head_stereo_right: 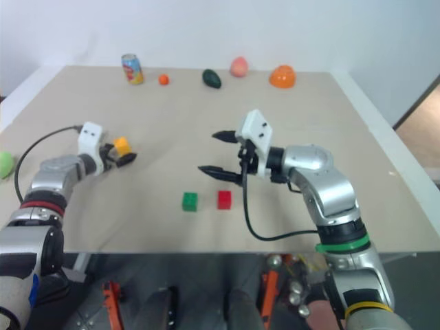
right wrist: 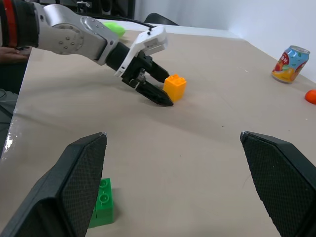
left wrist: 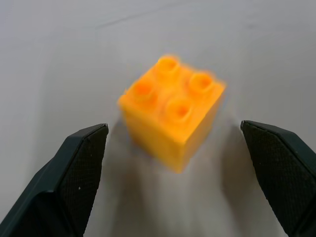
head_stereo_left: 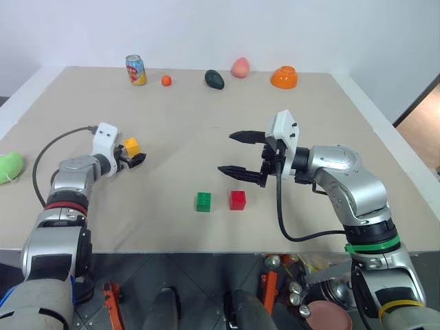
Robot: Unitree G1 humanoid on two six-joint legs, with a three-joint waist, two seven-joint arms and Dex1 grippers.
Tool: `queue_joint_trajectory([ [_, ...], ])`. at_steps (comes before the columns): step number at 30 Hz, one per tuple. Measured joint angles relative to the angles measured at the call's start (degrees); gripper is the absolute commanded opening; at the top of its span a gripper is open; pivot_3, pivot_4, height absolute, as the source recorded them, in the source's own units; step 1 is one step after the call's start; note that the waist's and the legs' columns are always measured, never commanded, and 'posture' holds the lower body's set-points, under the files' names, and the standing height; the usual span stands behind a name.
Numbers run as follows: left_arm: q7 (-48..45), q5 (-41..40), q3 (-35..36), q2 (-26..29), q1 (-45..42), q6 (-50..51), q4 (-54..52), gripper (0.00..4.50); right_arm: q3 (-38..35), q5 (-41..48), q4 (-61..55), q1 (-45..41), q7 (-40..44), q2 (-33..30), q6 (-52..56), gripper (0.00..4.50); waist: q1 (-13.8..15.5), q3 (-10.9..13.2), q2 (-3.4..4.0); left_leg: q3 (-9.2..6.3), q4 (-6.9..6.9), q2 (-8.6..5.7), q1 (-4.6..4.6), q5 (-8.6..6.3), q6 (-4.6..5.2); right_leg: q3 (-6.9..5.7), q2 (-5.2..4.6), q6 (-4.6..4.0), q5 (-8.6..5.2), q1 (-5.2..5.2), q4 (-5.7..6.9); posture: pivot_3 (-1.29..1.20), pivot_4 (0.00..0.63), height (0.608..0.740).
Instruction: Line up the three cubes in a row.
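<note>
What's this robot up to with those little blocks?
It is lining up three toy cubes. Its left claw is open around the yellow cube, not gripping it yet. The green cube and red cube sit side by side near the table's front edge, while the right claw hovers open above them.

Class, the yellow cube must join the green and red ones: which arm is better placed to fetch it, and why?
Left. The left gripper has its open jaws on either side of the yellow cube. The right gripper hangs open above the table near the red cube and green cube.
</note>
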Motion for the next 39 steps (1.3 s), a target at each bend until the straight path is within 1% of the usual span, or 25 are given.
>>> queue_joint_trajectory([
  [5, 0.96, 1.21, -0.12, -0.16, -2.69, -1.50, 4.55, 4.45, 0.00, -0.02, 0.00, 0.00, -0.03, 0.00, 0.00, 4.50, -0.01, 0.00, 0.00, 0.00, -0.03, 0.00, -0.02, 0.00, 0.00, 0.00, 0.01, 0.02, -0.01, -0.04, 0.00, 0.00, 0.150, 0.738],
  [17, 2.27, 1.70, 0.02, -0.26, -2.79, -2.66, 6.43, 4.45, 0.00, -0.05, 0.07, 0.00, 0.05, -0.30, 0.07, 4.50, -0.02, 0.00, 0.00, 0.00, -0.03, 0.00, -0.03, 0.00, 0.00, 0.00, 0.01, 0.02, -0.01, -0.04, 0.00, 0.00, 0.150, 0.738],
  [18, 2.40, 1.70, 0.06, -0.26, -2.79, -2.73, 6.52, 4.21, 0.00, -0.07, 0.19, -0.02, 0.06, -0.30, 0.05, 4.50, -0.01, 0.00, 0.00, 0.00, -0.03, 0.00, -0.03, 0.00, 0.00, 0.00, 0.01, 0.02, -0.01, -0.05, 0.00, 0.00, 0.150, 0.738],
  [22, 3.13, 1.75, 0.18, -0.25, -2.79, -2.79, 6.61, 2.94, 0.01, -0.12, 0.52, -0.26, 0.15, -0.29, 0.01, 4.50, -0.02, 0.00, 0.00, -0.01, -0.03, 0.00, -0.03, 0.00, 0.00, 0.00, 0.01, 0.02, 0.00, -0.05, 0.00, 0.00, 0.150, 0.738],
  [25, 3.24, 1.77, 0.20, -0.24, -2.79, -2.79, 6.61, 2.94, 0.01, -0.14, 0.53, -0.62, 0.26, -0.28, -0.08, 4.50, -0.01, 0.00, 0.00, -0.01, -0.03, 0.00, -0.03, 0.00, 0.00, 0.00, 0.01, 0.02, 0.00, -0.04, 0.00, 0.00, 0.150, 0.738],
  [29, 3.21, 1.81, 0.30, -0.21, -2.79, -2.97, 6.62, 1.97, 0.01, -0.17, 0.85, -0.63, 0.53, -0.27, -0.21, 4.50, -0.01, 0.00, 0.00, -0.01, -0.03, 0.00, -0.03, 0.00, 0.00, 0.00, 0.01, 0.02, 0.00, -0.04, 0.00, 0.00, 0.150, 0.738],
  [30, 3.22, 1.81, 0.31, -0.21, -2.79, -2.98, 6.62, 1.91, 0.01, -0.18, 0.98, -0.63, 0.61, -0.26, -0.24, 4.50, -0.01, 0.00, 0.00, -0.01, -0.03, 0.00, -0.03, 0.00, 0.00, 0.00, 0.01, 0.02, 0.00, -0.05, 0.00, 0.00, 0.150, 0.738],
  [39, 3.23, 1.83, 0.30, -0.22, -2.79, -2.98, 6.62, 1.91, 0.02, -0.29, 1.49, -1.02, 1.15, -0.16, -0.50, 4.50, -0.01, 0.00, 0.00, -0.01, -0.03, 0.00, -0.03, 0.00, 0.00, 0.00, 0.01, 0.02, 0.00, -0.04, 0.01, 0.00, 0.150, 0.738],
])
